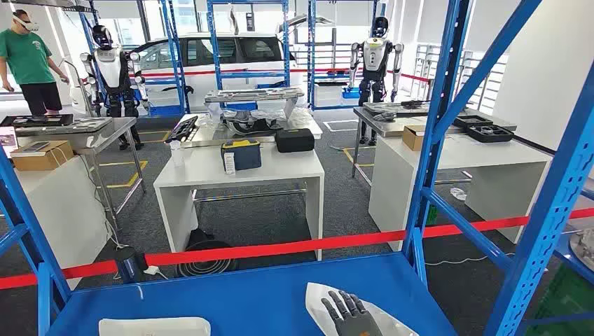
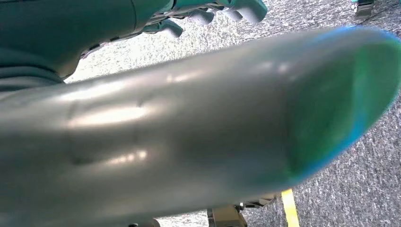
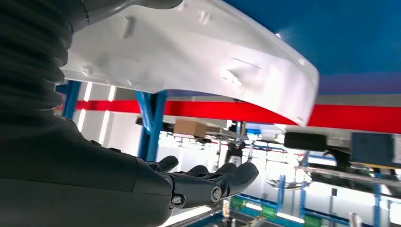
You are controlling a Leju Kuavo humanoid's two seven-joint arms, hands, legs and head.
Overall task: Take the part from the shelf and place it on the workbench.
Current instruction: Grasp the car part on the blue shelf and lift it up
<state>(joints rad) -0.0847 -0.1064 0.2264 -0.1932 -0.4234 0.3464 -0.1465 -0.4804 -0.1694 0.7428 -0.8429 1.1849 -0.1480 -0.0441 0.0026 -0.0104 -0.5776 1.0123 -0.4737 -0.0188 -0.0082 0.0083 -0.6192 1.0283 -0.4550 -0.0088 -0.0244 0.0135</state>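
Fingers (image 1: 348,306) of right hand (image 1: 347,315) spread flat over white part (image 1: 319,301) on blue shelf (image 1: 245,297); grip unclear; left-hand fingers (image 2: 201,14) curled, hold unclear

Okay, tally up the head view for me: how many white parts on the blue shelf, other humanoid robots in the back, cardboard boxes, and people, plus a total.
White parts: 2
Humanoid robots: 2
Cardboard boxes: 2
People: 1
Total: 7
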